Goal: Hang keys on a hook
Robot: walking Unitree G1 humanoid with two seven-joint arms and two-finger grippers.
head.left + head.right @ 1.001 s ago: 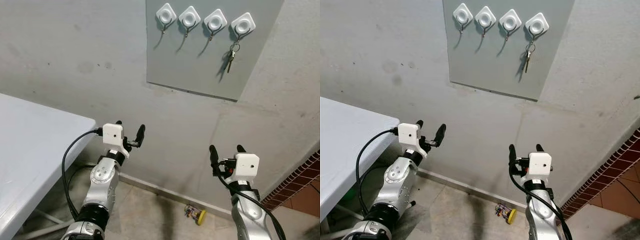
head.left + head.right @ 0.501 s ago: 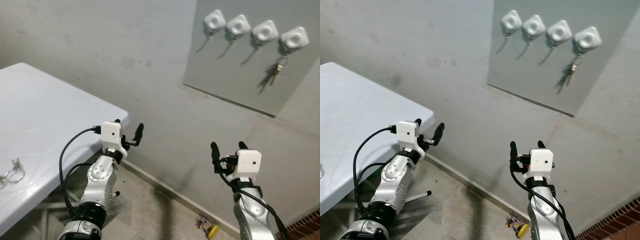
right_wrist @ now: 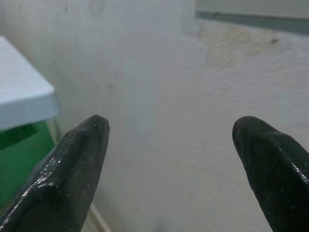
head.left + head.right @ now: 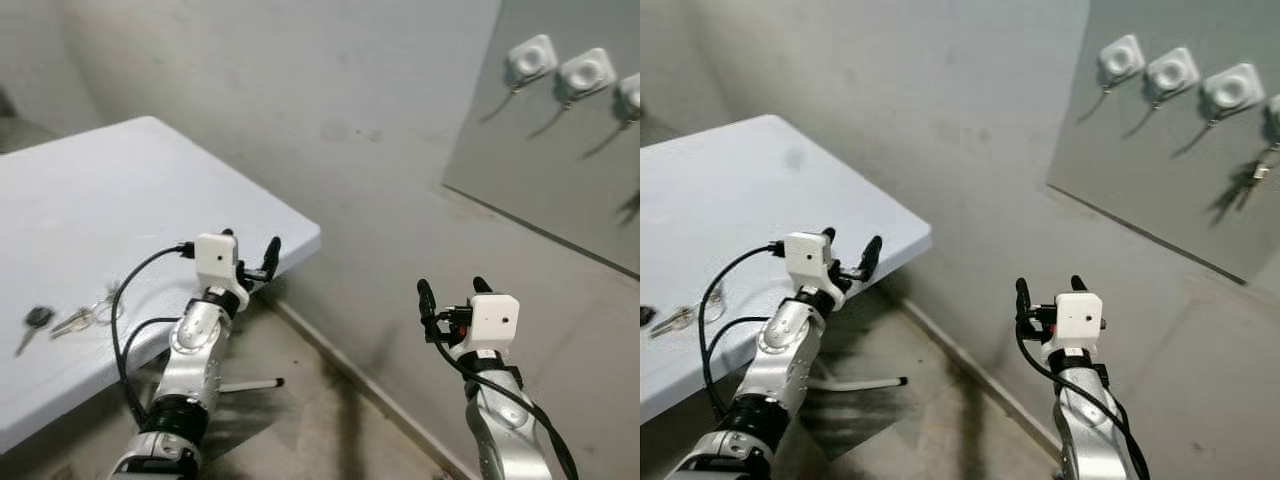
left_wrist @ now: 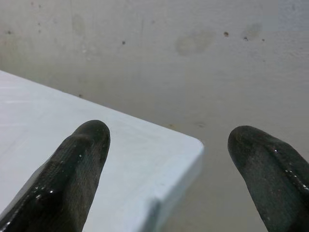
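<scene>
Camera swung left | keys (image 4: 62,320) now visible, seemingly lengthwise along table (image 4: 120,190)

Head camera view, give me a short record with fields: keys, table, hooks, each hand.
keys: bunch lying flat on the table, near its front edge
table: white, to the robot's left
hooks: white hooks in a row on a grey wall panel
left hand: open, empty, over the table's corner
right hand: open, empty, raised before the wall
</scene>
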